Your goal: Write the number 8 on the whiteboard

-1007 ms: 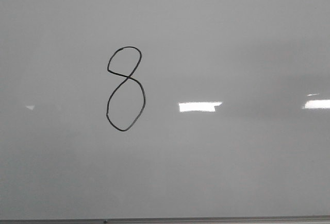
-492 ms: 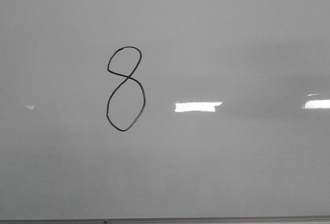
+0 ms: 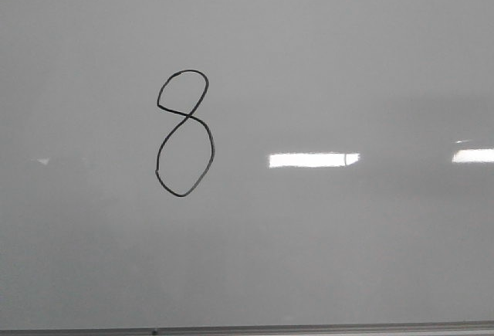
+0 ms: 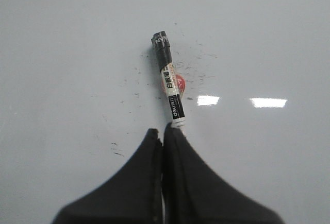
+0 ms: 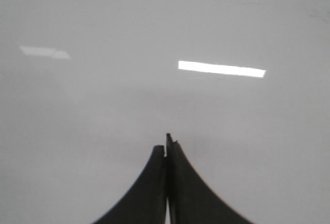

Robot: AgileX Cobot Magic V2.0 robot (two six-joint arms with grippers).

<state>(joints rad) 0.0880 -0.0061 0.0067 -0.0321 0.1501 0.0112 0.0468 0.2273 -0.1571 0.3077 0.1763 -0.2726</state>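
One number 8 [image 3: 184, 133] sits finished, left of the middle of the whiteboard [image 3: 370, 259]. It looks slid a bit left since a second ago. My left gripper [image 4: 164, 134] pinches the marker [image 4: 168, 82]; my right gripper [image 5: 166, 149] is closed, empty.

Handwritten number 8 [image 3: 184, 133] on whiteboard [image 3: 347, 259].

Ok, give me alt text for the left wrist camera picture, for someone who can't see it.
The left gripper, its dark fingers closed together, holds a black-capped whiteboard marker by its end, pointing away over the glossy pale whiteboard. Small dark ink flecks dot the board around the marker, and two bright light reflections sit beside it.
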